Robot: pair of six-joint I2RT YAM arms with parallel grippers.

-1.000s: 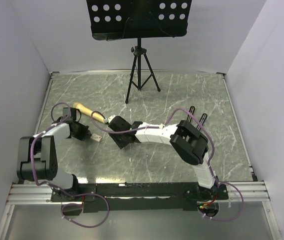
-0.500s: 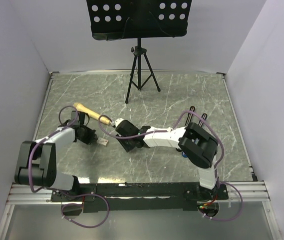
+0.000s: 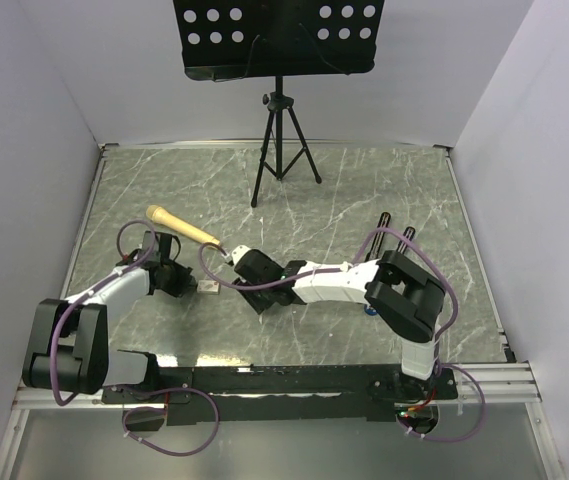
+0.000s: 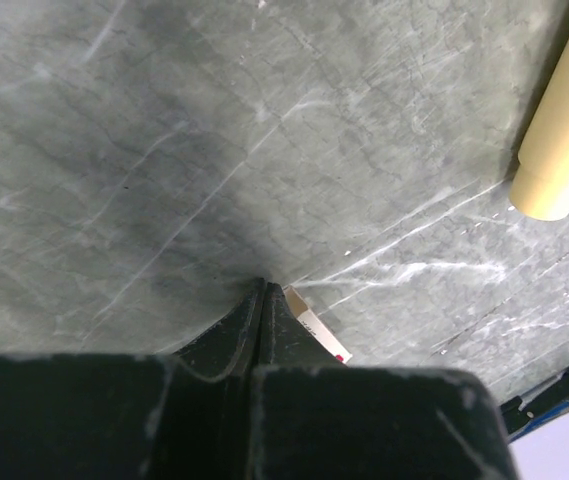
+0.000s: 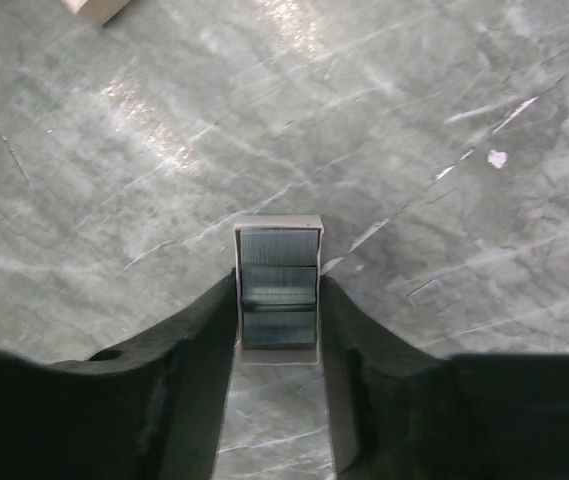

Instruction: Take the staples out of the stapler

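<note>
Scooted both hands the same way just now. Opening right fingers (image 5: 196,340) around staple block, keeping left fingers (image 4: 226,340) pinched shut by card (image 4: 316,330). Unloading next, prob.

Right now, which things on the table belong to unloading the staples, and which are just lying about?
Job: small grey metallic rectangular staple block, right gripper around it.
Lying about: beige cylindrical tool handle, small beige card, black tripod music stand.

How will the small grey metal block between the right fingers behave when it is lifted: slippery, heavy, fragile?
The staple block looks like smooth, shiny metal, so it may slip in the right gripper. Seams cross it, so it might split into pieces under uneven pressure. Its flat sides suggest it will not roll.
</note>
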